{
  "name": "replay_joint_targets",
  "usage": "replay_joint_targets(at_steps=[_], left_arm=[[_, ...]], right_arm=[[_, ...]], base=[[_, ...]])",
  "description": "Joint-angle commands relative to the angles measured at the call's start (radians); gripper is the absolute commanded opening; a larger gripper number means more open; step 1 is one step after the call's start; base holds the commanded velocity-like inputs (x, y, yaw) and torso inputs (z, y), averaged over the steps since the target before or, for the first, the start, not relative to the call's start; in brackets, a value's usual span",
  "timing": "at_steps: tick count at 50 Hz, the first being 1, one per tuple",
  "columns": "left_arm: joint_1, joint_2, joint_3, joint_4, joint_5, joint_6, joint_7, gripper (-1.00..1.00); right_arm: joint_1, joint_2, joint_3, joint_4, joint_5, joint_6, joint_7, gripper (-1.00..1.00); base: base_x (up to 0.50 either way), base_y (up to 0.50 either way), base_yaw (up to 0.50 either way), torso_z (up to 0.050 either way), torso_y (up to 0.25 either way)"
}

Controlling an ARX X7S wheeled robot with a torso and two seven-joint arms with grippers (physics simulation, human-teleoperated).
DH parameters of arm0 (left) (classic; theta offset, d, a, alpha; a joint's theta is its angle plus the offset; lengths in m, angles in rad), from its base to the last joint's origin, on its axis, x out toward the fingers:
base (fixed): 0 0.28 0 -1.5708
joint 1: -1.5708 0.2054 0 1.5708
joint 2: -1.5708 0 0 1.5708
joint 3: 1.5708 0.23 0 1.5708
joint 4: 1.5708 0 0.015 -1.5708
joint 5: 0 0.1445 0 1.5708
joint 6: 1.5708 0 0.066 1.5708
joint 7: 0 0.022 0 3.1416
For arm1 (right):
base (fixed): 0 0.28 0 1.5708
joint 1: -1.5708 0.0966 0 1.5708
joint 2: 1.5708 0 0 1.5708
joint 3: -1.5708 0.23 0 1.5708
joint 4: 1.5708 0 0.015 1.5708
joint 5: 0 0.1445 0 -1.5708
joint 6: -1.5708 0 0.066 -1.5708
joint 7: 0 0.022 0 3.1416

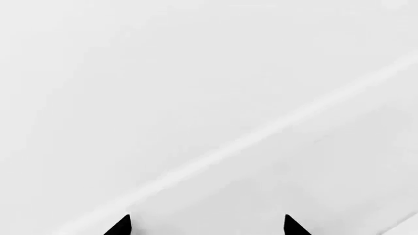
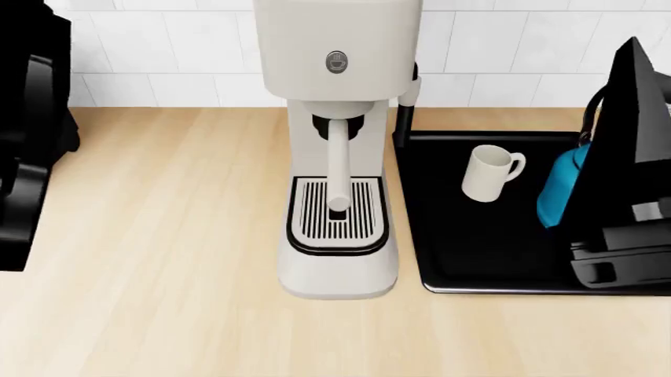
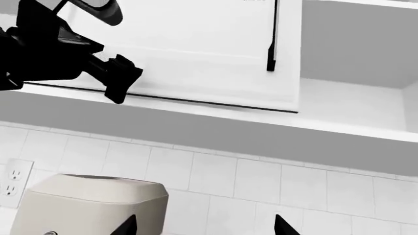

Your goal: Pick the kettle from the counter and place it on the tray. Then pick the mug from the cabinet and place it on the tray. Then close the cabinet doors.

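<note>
The mug (image 2: 489,173) and the kettle (image 2: 559,187) are being seen standing upright on the tray (image 2: 472,259), right of the coffee machine (image 2: 335,149) on the counter (image 2: 157,259); the kettle is partly hidden by the right arm (image 2: 624,173). The left gripper (image 1: 207,225) is being held against a white cabinet door (image 3: 196,54), jaws parted and empty. The right gripper (image 3: 205,227) is likewise parted, empty.

Black flat tray (image 2: 461,259) on blond wood worktop (image 2: 157,251), right side. Cream-white mug (image 2: 489,173) upright on tray, far-middle, loop handle to the right. Teal-blue kettle (image 2: 561,188) on tray just right of mug, partly hidden. Cabinet door (image 3: 196,54) closed; right compartment open.
</note>
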Motion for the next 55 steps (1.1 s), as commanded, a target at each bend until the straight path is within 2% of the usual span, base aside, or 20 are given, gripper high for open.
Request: replay_joint_targets(at_steps=[1,10,24,29,34,38,43,51,55], left_arm=[[0.125,-0.002,0.085,-0.074,-0.138,0.002,0.029,1.00],[0.138,0.001,0.098,-0.086,-0.135,0.006,0.024,1.00],[0.157,0.002,0.231,-0.140,-0.042,0.015,0.016,1.00],[0.148,0.000,0.215,-0.137,-0.049,0.031,0.012,1.00],[0.087,-0.007,0.065,-0.116,-0.119,0.093,-0.015,1.00],[0.023,-0.032,-0.101,-0.041,-0.228,0.076,-0.070,1.00],[0.018,-0.104,-0.273,0.168,-0.357,0.039,-0.173,1.00],[0.219,-0.231,-0.548,0.669,-0.682,-0.088,-0.462,1.00],[0.359,-0.307,-0.673,0.935,-0.916,-0.144,-0.691,1.00]], right_arm=[[-0.030,-0.038,0.035,-0.003,0.007,0.037,0.000,1.00],[-0.043,-0.054,0.050,-0.003,0.009,0.059,0.000,1.00],[-0.062,-0.069,0.081,-0.003,0.025,0.086,0.000,1.00],[-0.063,-0.071,0.081,-0.003,0.024,0.087,0.000,1.00],[-0.055,-0.063,0.080,-0.003,0.023,0.078,0.000,1.00],[-0.044,-0.055,0.082,-0.003,0.029,0.066,0.000,1.00],[-0.032,-0.043,0.066,-0.003,0.020,0.052,0.000,1.00],[0.014,-0.010,-0.010,-0.003,-0.024,-0.002,0.000,1.00],[0.054,0.032,-0.053,-0.003,-0.049,-0.034,0.000,1.00]], base=[[0.01,0.00,0.00,0.000,0.000],[0.00,0.00,0.00,0.000,0.000],[0.00,0.00,0.00,0.000,0.000],[0.00,0.00,0.00,0.000,0.000],[0.00,0.00,0.00,0.000,0.000],[0.00,0.00,0.00,0.000,0.000],[0.00,0.00,0.00,0.000,0.000],[0.00,0.00,0.00,0.000,0.000],[0.00,0.00,0.00,0.000,0.000]])
